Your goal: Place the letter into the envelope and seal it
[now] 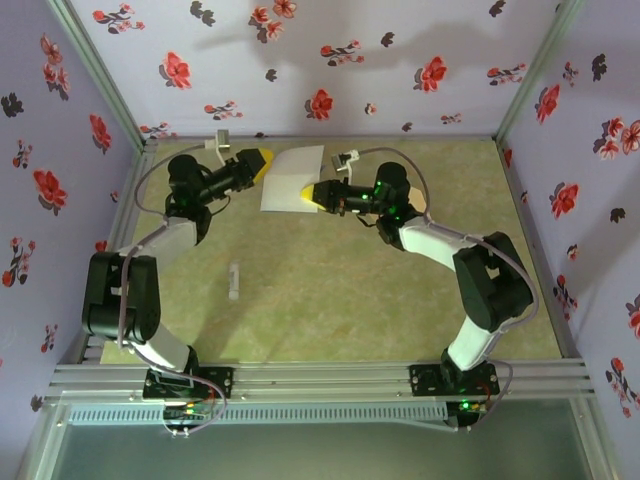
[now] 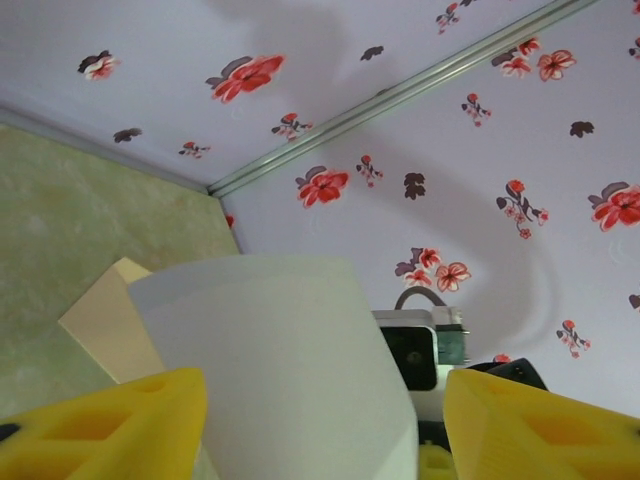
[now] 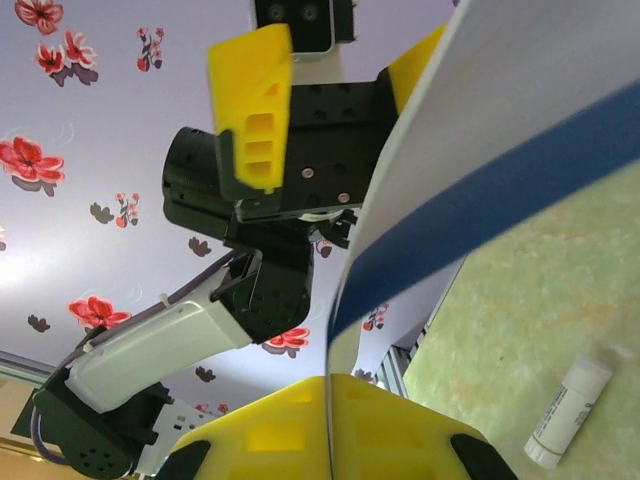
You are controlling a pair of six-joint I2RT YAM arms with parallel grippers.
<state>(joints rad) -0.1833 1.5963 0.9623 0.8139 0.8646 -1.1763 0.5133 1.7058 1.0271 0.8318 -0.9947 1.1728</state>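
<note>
The letter [image 1: 291,177], a white sheet with a blue border [image 3: 500,170], is held up off the table at the back. My right gripper [image 1: 320,196] is shut on its right edge, the yellow jaws pressed together on the paper [image 3: 328,385]. My left gripper [image 1: 257,163] is open at the sheet's left side. Its fingers stand apart with the letter [image 2: 280,370] between them, not pinched. A corner of the tan envelope [image 2: 103,322] shows to the right of the letter, behind my right arm, the rest hidden.
A small white glue stick [image 1: 234,281] lies on the green mat on the left part of the table, also seen in the right wrist view [image 3: 570,410]. Floral walls and metal frame rails [image 1: 320,138] close in the back and sides.
</note>
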